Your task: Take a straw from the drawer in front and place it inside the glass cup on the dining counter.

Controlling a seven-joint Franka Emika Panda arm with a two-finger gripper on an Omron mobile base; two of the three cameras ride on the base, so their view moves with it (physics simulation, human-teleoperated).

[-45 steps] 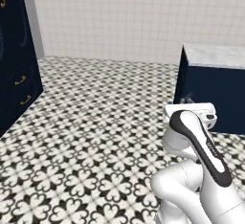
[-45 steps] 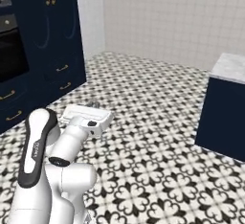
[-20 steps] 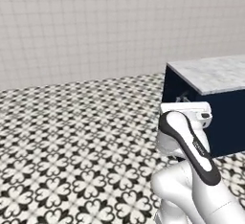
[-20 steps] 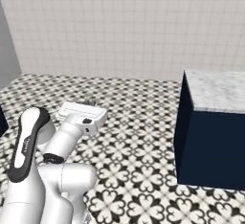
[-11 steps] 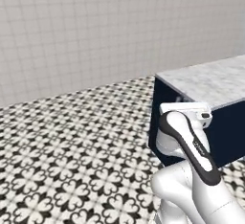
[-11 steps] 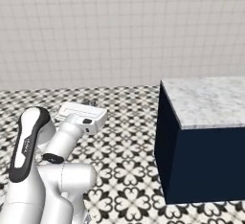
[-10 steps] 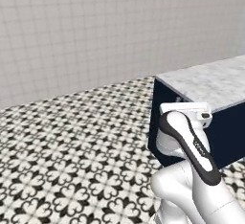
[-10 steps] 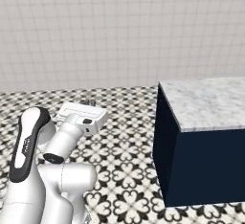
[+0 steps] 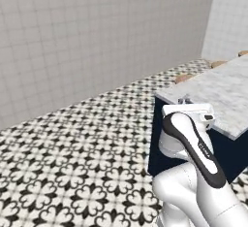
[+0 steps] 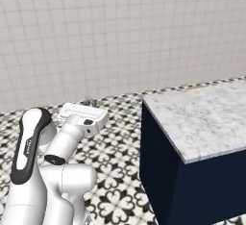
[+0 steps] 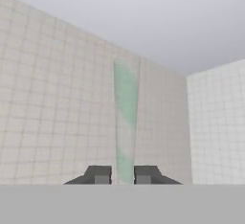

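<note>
In the left base view, a pale tiled wall (image 9: 97, 37) runs across the left and middle, meeting a second tiled wall at a corner on the far right. Below it lies a black-and-white patterned floor (image 9: 72, 158). To the right stands the dining counter (image 9: 227, 92), a white-grey marble slab on a plain navy base, its near corner just behind the arm's white hand. Small tan-brown shapes show along the counter's far edge, too small to name. The white arm with its dark band rises from the lower right, in front of the counter's navy end.

In the right base view, the arm stands at the lower left, its hand pointing away toward the tiled wall (image 10: 120, 31). To the right of it, apart from the hand, the dining counter (image 10: 202, 113) shows its marble top and dark navy sides.

In the hand view, the gripper (image 11: 123, 175) has its two dark fingertips (image 11: 99, 174) clenched on the straw (image 11: 126, 122). The straw is a thin, pale, see-through greenish-white stick that rises straight from between the tips, against the tiled walls and the grey ceiling (image 11: 143, 17). The fingertips sit close together, one on each side of the straw's lower end.
</note>
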